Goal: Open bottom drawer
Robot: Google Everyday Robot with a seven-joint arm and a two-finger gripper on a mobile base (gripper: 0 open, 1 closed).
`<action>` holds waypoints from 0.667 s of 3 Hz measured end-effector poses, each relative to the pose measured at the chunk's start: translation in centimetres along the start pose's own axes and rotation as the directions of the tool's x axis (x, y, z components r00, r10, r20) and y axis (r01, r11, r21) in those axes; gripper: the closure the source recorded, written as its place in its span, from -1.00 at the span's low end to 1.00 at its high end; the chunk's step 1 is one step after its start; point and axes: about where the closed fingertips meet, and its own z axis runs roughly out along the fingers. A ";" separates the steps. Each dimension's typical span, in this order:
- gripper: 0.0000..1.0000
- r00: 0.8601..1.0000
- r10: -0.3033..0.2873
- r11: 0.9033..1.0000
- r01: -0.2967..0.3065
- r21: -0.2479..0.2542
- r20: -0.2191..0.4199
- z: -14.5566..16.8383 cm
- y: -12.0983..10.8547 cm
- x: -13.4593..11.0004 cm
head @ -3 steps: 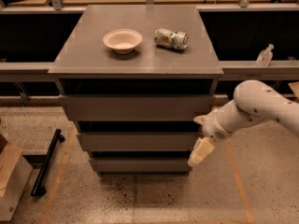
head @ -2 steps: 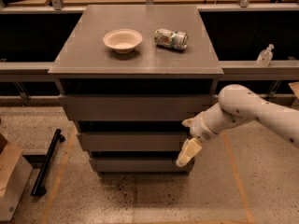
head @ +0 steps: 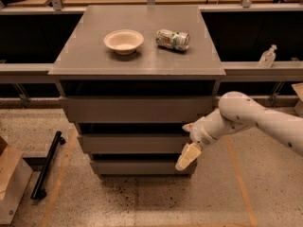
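Observation:
The bottom drawer (head: 137, 167) is the lowest of three grey-brown flat fronts in the cabinet, the shortest and narrowest-looking, and it sits closed. My gripper (head: 185, 158) hangs from the white arm (head: 246, 119) that reaches in from the right. Its cream tip is in front of the right end of the bottom drawer, reaching just below that front's top edge. The middle drawer front (head: 135, 143) and the top drawer front (head: 137, 109) are closed above it.
On the cabinet top (head: 85, 56) stand a cream bowl (head: 123, 41) and a crushed can (head: 173, 39) lying on its side. A black bar (head: 47, 164) lies on the floor at the left beside a cardboard box (head: 10, 183). A clear bottle (head: 267, 56) stands on the right ledge.
The arm has moved left across the cabinet front, bringing the gripper from beyond the right edge to in front of the bottom drawer's right end. The drawers have not moved.

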 end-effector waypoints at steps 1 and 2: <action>-1.00 0.999 0.035 0.999 -0.035 -0.022 0.007 3.7 -1.5 0.8; -1.00 0.996 0.084 0.995 -0.084 -0.045 -0.011 7.7 -3.2 2.3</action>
